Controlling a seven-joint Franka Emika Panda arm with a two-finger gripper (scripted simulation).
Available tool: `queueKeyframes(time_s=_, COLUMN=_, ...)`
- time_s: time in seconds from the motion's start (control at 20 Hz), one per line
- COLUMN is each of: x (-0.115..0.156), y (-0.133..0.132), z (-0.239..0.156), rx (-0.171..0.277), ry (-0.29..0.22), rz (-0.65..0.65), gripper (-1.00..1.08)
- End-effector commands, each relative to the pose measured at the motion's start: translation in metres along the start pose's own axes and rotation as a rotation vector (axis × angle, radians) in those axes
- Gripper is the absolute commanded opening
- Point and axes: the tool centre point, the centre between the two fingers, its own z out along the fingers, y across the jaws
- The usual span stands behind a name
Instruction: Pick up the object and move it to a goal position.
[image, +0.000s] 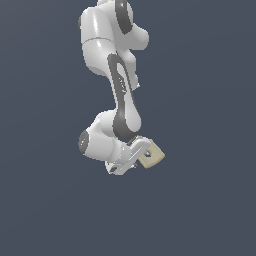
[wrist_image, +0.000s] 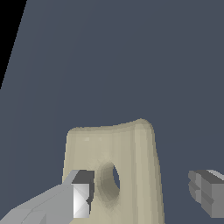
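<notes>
Tan, stiff-looking and probably light, the object sits at lower centre of the exterior view between the spread fingers of my end effector, one finger touching it beside its central hole, the other standing apart, so I cannot call it gripped; its flat opposite edges look best for holding.

My arm hangs down from the top of the exterior view against a plain dark blue-grey ground. It is white with dark grey bands at the joints, and it bends at the wrist toward the exterior view's right. At its end my gripper points toward the exterior view's right and slightly downward. The tan block sits at the tips of my fingers, tilted, with its small round hole showing as a dark spot. One of my fingers touches the block, but the other stands clear of it, so they are not closed on it.
</notes>
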Motion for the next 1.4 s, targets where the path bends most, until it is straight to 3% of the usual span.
queueKeyframes(time_s=0.0, x=0.003, y=0.002, z=0.000, rx=0.032, ry=0.026, rz=-0.021, gripper=0.68)
queueKeyframes(time_s=0.35, x=0.007, y=0.005, z=-0.001, rx=0.073, ry=0.064, rz=-0.049, gripper=0.68)
queueKeyframes(time_s=1.05, x=0.008, y=0.003, z=0.029, rx=0.075, ry=0.066, rz=-0.050, gripper=0.68)
queueKeyframes(time_s=1.1, x=0.008, y=0.003, z=0.029, rx=0.075, ry=0.066, rz=-0.050, gripper=-1.00)
queueKeyframes(time_s=1.35, x=0.008, y=0.003, z=0.029, rx=0.075, ry=0.066, rz=-0.050, gripper=-1.00)
